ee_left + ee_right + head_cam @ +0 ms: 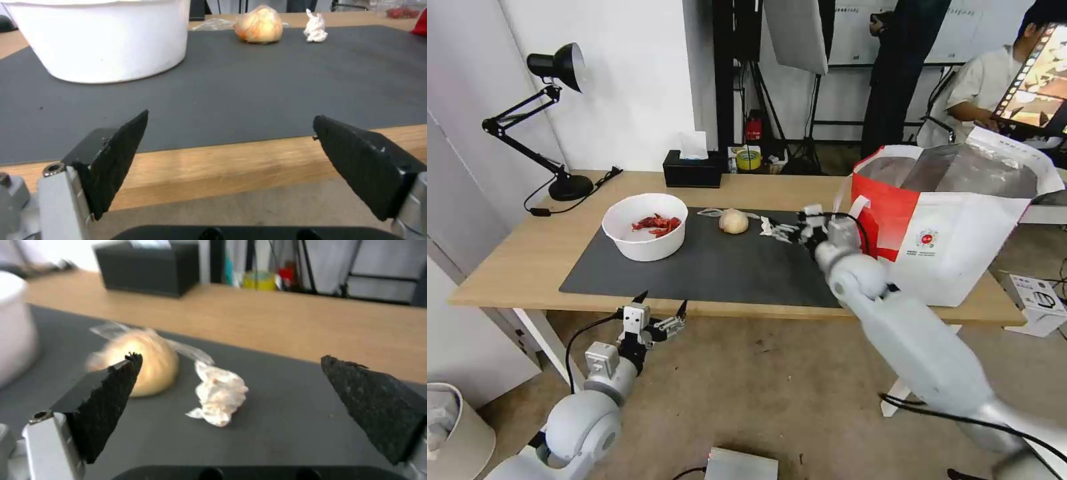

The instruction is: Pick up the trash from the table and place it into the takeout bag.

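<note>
Task looks partly done, as far as the views show. 3 trash items sit on the dark mat (707, 267) of the table (514, 267): white bowl of red shells (645, 227) near the mat's left end, wrapped beige lump (734, 221) by the mat's far edge around its middle, crumpled white tissue (775, 229) just beside the lump, toward the bag. The takeout bag (954, 233) stands open at the table's right end, foil lining showing. In the left wrist view a clear tray with red bits (400, 11) sits far off near the bag; cannot tell whether it lies inside the bag or beside it. So at least 3 pieces left to move, by my read.

Right gripper (790, 230) is out over the mat's far edge, next to the bag, aimed at the tissue. Jaws wide apart, holding nothing, touching nothing; in the right wrist view the tissue (220, 395) lies between and ahead of the fingertips (120, 373), the lump (142, 363) just behind it.

Left gripper (660, 310) hangs just above table height at the near edge, in front of the bowl. Jaws also spread wide, empty, clear of the table edge in the left wrist view.

Tissue looks like the item to grasp next.
</note>
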Available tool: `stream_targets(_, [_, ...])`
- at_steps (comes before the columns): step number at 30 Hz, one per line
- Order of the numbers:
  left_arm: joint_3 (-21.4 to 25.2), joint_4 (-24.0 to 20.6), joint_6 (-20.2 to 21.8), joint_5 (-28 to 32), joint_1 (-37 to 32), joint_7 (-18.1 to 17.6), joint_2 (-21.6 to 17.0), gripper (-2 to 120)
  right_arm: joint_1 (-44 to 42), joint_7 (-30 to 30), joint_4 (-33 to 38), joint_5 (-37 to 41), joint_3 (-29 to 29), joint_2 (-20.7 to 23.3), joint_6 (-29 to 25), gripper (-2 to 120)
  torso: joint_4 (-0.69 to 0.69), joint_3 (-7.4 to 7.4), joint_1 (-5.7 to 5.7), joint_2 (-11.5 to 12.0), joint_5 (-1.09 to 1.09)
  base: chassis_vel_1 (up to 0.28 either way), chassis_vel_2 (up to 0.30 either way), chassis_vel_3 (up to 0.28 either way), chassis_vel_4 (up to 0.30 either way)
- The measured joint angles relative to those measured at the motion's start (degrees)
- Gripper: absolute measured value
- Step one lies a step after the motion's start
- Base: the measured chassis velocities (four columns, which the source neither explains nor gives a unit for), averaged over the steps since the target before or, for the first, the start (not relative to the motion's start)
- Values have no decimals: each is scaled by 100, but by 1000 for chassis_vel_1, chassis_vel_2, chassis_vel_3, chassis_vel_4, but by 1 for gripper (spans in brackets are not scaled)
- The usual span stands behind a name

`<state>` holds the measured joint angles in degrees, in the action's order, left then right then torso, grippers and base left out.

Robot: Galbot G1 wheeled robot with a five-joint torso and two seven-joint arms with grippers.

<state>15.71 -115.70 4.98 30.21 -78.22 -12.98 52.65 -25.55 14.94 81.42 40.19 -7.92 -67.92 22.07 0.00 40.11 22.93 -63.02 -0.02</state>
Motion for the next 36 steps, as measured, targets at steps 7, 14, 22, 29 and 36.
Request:
stream_targets(7, [-50,19,11,95,38,-15,-2,100,442,285,-1044,-274,-131,-613,307,100,0,0,0,0,0,0,0,0,0])
stream_targets(14, [-111,7,37,165,96,-36,-26,100,759,199,-1797,-458,-135,-975,310,100,0,0,-1,-1,1,0,0,0,0])
stream_targets(22, [-122,50,38,167,130,-35,-41,100,897,102,-2144,-473,-126,-1136,343,100,-1,0,-1,-1,1,0,0,0,0])
stream_targets(29, [-137,65,34,168,149,-32,-42,100,986,16,-2327,-473,-112,-1251,404,100,-1,0,-1,-1,1,0,0,0,0])
stream_targets(36, [-136,63,20,167,140,-28,-29,100,1048,51,-2417,-470,-115,-1322,563,92,0,-1,-1,-1,1,0,0,0,0])
